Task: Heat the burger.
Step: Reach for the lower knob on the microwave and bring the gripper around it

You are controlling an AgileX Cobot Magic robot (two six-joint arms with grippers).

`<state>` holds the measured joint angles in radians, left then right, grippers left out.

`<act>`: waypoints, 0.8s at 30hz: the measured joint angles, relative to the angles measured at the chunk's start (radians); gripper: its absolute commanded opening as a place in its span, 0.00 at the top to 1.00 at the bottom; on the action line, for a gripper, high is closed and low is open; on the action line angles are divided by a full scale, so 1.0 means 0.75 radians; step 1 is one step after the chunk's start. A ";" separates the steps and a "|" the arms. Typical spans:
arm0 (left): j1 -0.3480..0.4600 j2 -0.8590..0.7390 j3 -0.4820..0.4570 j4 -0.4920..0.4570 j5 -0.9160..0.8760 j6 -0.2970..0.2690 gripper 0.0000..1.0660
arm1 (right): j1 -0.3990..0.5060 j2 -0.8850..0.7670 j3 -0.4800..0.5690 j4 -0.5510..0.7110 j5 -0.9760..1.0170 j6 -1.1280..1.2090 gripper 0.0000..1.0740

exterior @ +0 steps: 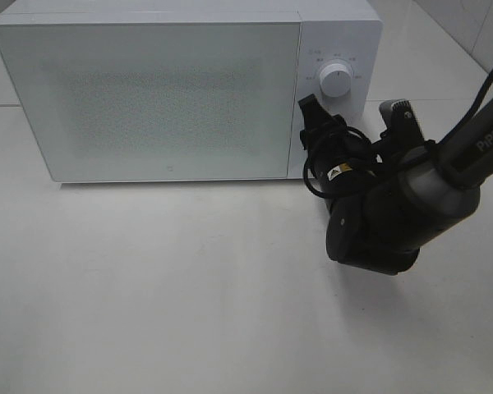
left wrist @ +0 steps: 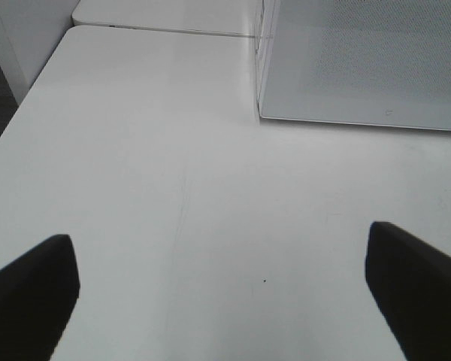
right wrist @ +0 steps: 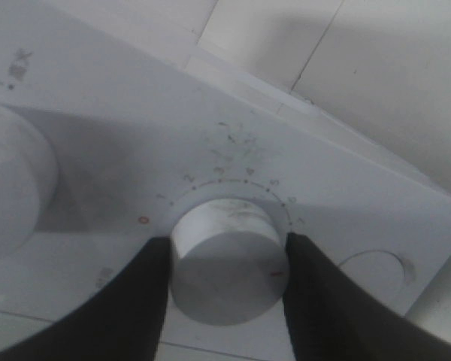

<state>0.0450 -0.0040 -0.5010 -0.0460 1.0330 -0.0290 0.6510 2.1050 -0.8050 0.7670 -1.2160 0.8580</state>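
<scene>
Our right pincer (right wrist: 227, 248), half closed, clamps the lower dial (right wrist: 225, 274) of the microwave (exterior: 345, 37) at two o'clock over the desk (exterior: 172, 287); our left pincer (left wrist: 222, 301) gapes wide, holding nothing. Behind, the door (exterior: 148, 90) at eleven o'clock is shut, so loading seems done and setting the time remains. We cannot see the burger or judge its look; presumably it sits inside.

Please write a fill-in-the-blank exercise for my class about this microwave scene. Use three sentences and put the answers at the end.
1. The microwave door is ____.
2. The right hand grips a round white ____ on the microwave's front panel.
3. The left hand hangs ____ over the table, holding nothing.

Answers: closed; knob; open
</scene>
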 measured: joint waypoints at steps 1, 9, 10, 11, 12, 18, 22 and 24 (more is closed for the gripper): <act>0.000 0.000 0.000 0.000 0.000 0.000 0.08 | 0.000 0.000 0.000 0.000 0.000 0.000 0.90; 0.000 0.000 0.000 0.000 0.000 0.000 0.08 | 0.001 0.000 0.000 0.012 -0.004 0.253 0.90; 0.000 0.000 0.000 0.000 0.000 0.000 0.08 | 0.001 0.000 0.000 0.016 -0.005 0.305 0.90; 0.000 0.000 0.000 0.000 0.000 0.000 0.08 | 0.003 0.000 0.000 0.021 -0.007 0.379 0.90; 0.000 0.000 0.000 0.000 0.000 0.000 0.08 | 0.003 0.000 0.000 0.021 -0.007 0.379 0.90; 0.000 0.000 0.000 0.000 0.000 0.000 0.08 | 0.005 -0.001 0.000 0.045 -0.007 0.596 0.90; 0.000 0.000 0.000 0.000 0.000 0.000 0.08 | 0.012 -0.001 -0.005 0.071 -0.007 0.720 0.90; 0.000 0.000 0.000 0.000 0.000 0.000 0.08 | 0.015 -0.001 -0.011 0.091 -0.005 0.817 0.92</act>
<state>0.0450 -0.0040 -0.5010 -0.0460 1.0330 -0.0290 0.6620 2.1040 -0.8130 0.8350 -1.2200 1.4710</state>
